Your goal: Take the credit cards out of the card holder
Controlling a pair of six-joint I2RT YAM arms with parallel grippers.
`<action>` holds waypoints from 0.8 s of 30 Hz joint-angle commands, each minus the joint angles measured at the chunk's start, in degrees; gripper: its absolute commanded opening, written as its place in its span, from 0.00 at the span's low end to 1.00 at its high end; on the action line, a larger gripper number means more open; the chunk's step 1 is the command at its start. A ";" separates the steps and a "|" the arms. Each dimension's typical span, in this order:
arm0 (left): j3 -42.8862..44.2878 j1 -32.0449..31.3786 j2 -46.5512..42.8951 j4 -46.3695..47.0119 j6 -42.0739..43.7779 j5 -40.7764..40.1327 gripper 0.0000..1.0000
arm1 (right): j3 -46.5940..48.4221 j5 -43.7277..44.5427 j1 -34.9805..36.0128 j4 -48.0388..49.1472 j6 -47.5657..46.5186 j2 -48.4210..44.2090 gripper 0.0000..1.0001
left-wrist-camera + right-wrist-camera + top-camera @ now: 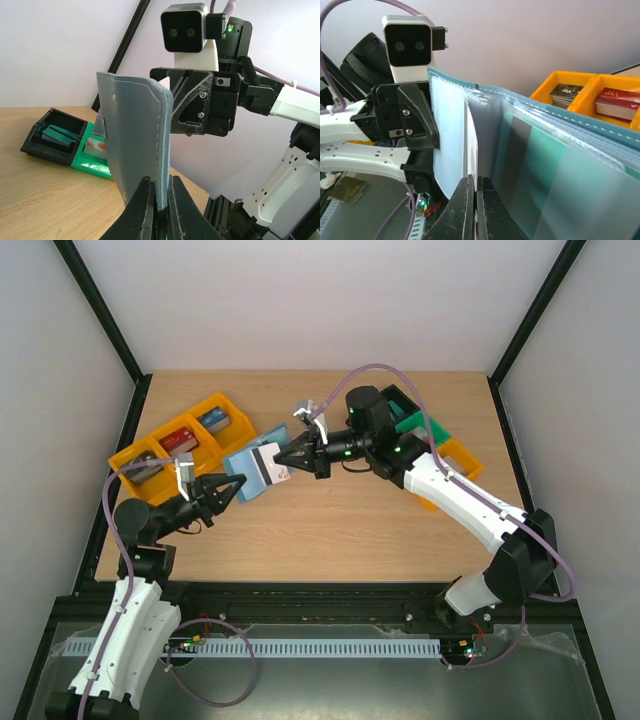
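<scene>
The pale blue card holder (pixel 243 472) hangs open in the air over the table's left middle. My left gripper (pixel 238 484) is shut on its lower edge; in the left wrist view the stitched blue cover (pixel 135 140) stands upright, pinched between the jaws of my left gripper (pixel 161 200). My right gripper (pixel 284 457) comes in from the right and is shut on a thin pale credit card (pixel 471 145) with a dark stripe (pixel 268 464), which sticks partly out of the holder. A teal card (pixel 540 170) lies behind a clear pocket.
Orange trays (pixel 180 445) with stacks of cards stand at the back left. A black tray (pixel 52 135) with teal cards and a green tray (pixel 92 152) sit at the back right, next to another orange tray (pixel 462 456).
</scene>
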 commanded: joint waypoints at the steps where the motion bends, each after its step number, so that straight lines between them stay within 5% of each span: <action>1: -0.22 -0.25 -1.14 3.31 -0.20 0.69 0.02 | 1.26 3.47 -0.93 -3.05 -2.11 -1.18 0.02; 8: -0.23 1.24 -2.10 -2.74 0.49 -5.46 0.02 | 1.75 14.31 -6.04 -7.49 -3.36 -4.58 0.02; 16: -2.64 4.62 -4.64 -9.63 -3.19 -15.23 0.02 | 6.35 44.01 -6.37 -16.27 -7.94 -5.44 0.02; 20: -5.29 6.61 -6.00 -11.02 -7.46 -19.95 0.02 | 4.44 63.26 -2.96 -15.37 -13.65 -6.57 0.02; 24: -6.50 8.12 -7.79 -12.60 -7.71 -21.98 0.02 | -1.84 94.84 6.17 -5.58 -30.91 -6.76 0.02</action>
